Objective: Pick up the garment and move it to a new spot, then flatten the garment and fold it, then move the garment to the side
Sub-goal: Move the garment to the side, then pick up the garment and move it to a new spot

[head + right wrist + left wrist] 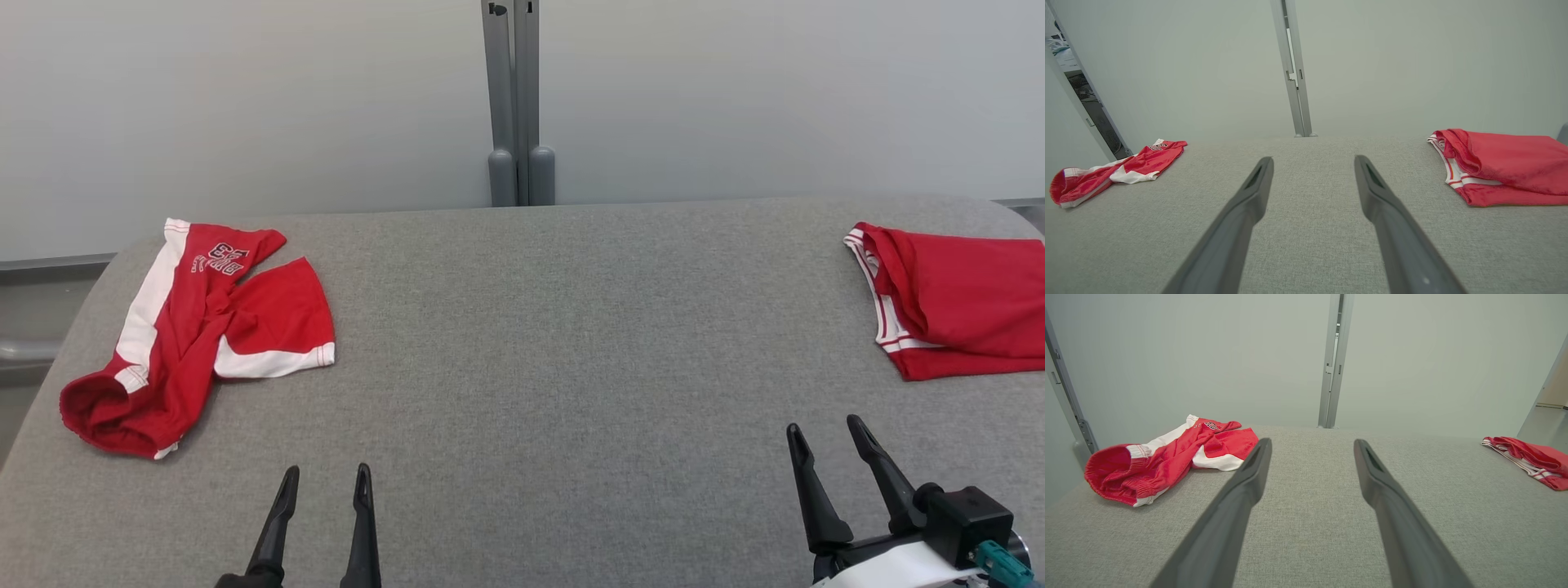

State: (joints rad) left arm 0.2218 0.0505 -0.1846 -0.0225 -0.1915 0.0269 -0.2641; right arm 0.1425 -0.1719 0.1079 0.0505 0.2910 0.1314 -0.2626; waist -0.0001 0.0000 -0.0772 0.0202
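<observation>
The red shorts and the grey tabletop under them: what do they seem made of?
The red shorts look like a thin, slightly shiny sports knit, probably polyester: they crumple softly, with a gathered elastic waistband. The grey tabletop seems covered in matte woven fabric: a fine speckled weave shows in the left wrist view.

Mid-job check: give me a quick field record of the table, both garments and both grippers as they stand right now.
surface: grey fabric table, grey post behind its far edge
crumpled shorts: red and white, bunched, on the table's left side
folded garment: red, white striped trim, at the table's right edge
left gripper: open, empty, near edge, apart from the shorts
right gripper: open, empty, near edge, apart from the folded garment
likely next: reach for the crumpled shorts
</observation>
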